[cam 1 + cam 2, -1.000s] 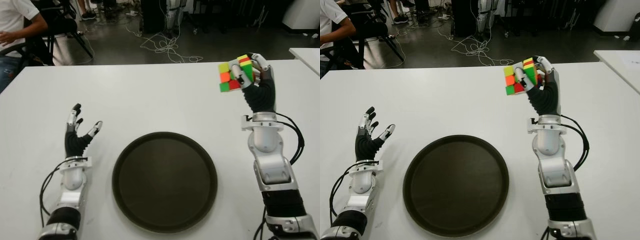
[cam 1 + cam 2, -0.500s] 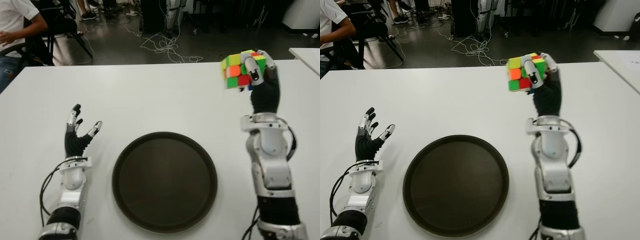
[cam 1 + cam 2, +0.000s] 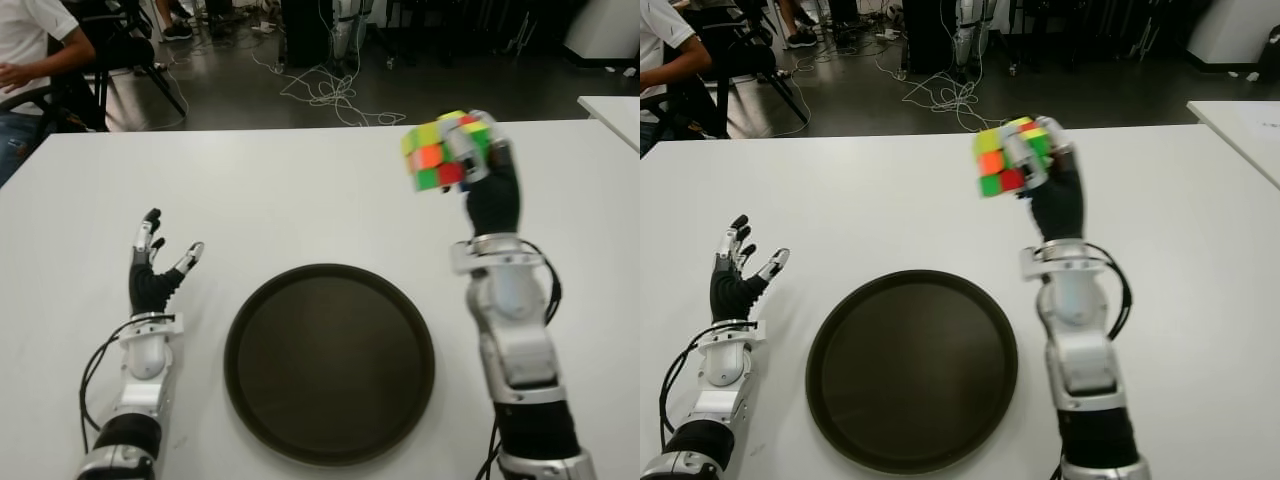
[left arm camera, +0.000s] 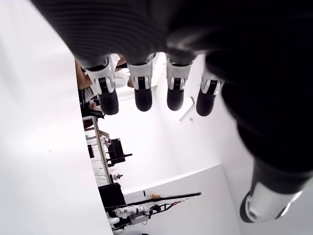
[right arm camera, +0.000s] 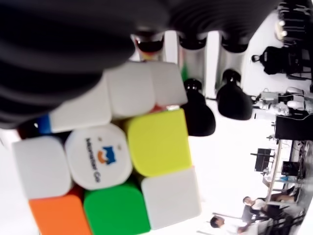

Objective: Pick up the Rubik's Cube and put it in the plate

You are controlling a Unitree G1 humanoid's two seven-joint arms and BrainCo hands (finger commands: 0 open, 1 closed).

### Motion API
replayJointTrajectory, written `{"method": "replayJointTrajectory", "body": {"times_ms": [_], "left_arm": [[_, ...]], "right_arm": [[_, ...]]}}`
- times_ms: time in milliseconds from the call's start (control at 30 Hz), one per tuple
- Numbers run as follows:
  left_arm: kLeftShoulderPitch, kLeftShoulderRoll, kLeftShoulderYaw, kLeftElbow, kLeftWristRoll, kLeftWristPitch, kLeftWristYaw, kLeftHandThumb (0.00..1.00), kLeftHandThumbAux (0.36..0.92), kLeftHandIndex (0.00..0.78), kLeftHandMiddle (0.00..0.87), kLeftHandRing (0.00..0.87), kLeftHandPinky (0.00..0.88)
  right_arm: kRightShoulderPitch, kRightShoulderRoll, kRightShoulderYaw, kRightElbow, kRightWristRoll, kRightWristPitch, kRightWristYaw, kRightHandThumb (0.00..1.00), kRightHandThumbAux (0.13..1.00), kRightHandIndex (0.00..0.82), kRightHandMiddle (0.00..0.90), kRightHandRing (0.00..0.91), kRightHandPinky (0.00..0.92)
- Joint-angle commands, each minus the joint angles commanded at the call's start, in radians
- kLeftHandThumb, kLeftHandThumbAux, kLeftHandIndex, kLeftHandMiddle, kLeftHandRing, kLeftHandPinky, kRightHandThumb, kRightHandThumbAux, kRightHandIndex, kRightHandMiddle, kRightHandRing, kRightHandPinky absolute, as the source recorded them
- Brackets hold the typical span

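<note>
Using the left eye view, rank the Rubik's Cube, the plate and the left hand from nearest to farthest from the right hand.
1. Rubik's Cube: grasped in the right hand, held above the table.
2. Plate: on the table, in front of the robot and nearer its body.
3. Left hand: beyond the plate, far left, fingers open.

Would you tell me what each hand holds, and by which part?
The right hand grips the Rubik's Cube by its faces, aloft; the left hand holds nothing.

The plate (image 3: 330, 362) is set on the counter (image 3: 300, 190) between the hands; the cube (image 3: 440, 150) is held up behind its right edge.
</note>
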Motion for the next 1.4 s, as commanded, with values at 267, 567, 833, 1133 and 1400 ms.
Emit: {"method": "replayJointTrajectory", "body": {"times_ms": [267, 567, 833, 1133, 1400], "left_arm": [[0.002, -0.004, -0.002, -0.004, 0.000, -0.007, 0.001, 0.281, 0.685, 0.001, 0.035, 0.012, 0.003], [0.000, -0.006, 0.000, -0.002, -0.004, -0.004, 0.000, 0.285, 0.693, 0.005, 0.037, 0.017, 0.010], [0.005, -0.007, -0.004, -0.013, 0.000, -0.007, 0.002, 0.288, 0.698, 0.012, 0.045, 0.026, 0.020], [0.008, -0.011, -0.004, -0.017, -0.003, -0.004, 0.002, 0.280, 0.682, 0.001, 0.033, 0.011, 0.006], [0.008, -0.012, -0.004, -0.018, -0.001, -0.003, 0.009, 0.295, 0.677, 0.012, 0.042, 0.024, 0.019]], "right_arm": [[0.001, -0.014, 0.063, 0.069, -0.142, -0.099, -0.036, 0.701, 0.719, 0.440, 0.815, 0.819, 0.815], [0.037, -0.014, 0.173, 0.077, -0.220, -0.169, -0.005, 0.695, 0.722, 0.440, 0.818, 0.822, 0.815], [0.016, -0.062, 0.212, 0.120, -0.189, -0.216, 0.118, 0.688, 0.727, 0.438, 0.816, 0.818, 0.806], [-0.022, -0.161, 0.281, 0.149, -0.309, -0.208, 0.236, 0.682, 0.732, 0.436, 0.820, 0.824, 0.808], [-0.023, -0.170, 0.309, 0.138, -0.356, -0.150, 0.278, 0.683, 0.732, 0.437, 0.804, 0.811, 0.797]]}}
